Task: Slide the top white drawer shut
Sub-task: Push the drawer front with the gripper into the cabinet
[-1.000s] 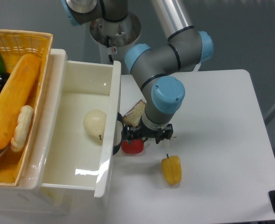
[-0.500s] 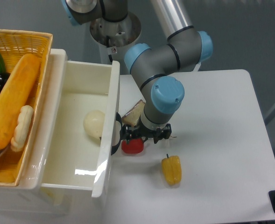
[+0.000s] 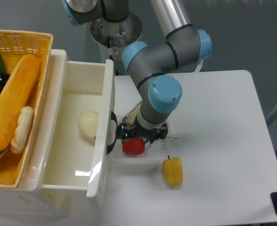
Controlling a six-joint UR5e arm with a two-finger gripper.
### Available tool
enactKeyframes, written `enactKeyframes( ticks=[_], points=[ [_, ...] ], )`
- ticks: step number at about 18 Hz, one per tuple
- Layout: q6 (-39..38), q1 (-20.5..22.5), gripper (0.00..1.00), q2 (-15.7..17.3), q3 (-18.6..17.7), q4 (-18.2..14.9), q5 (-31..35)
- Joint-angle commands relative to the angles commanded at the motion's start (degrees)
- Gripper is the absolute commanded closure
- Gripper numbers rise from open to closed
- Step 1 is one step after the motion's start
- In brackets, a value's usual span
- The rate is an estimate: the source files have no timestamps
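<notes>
One fixed camera looks steeply down on the worktop (image 3: pixel 213 122) from its front edge — fairly near, the arm's base at the frame's top.

Seen from above: top white drawer (image 3: pixel 77 141) partly open, holding a pale round fruit (image 3: pixel 88 124). Gripper (image 3: pixel 139 136) low beside the drawer's black handle (image 3: pixel 111 133), over a red pepper (image 3: pixel 133 146); finger spacing hard to judge. Yellow pepper (image 3: pixel 172 171) nearby on white table (image 3: pixel 223 141). Yellow wicker basket (image 3: pixel 17 101) at left.

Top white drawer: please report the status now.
Gripper at the black handle, jaw state unclear. Top white drawer partly open, pale round fruit inside. Nothing seen blocking.
</notes>
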Motion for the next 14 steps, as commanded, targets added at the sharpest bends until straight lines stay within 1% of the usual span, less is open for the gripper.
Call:
enactKeyframes(
  ticks=[14],
  points=[
    [-0.52,-4.48,0.0,1.41,0.0,0.0,-0.79]
  ],
)
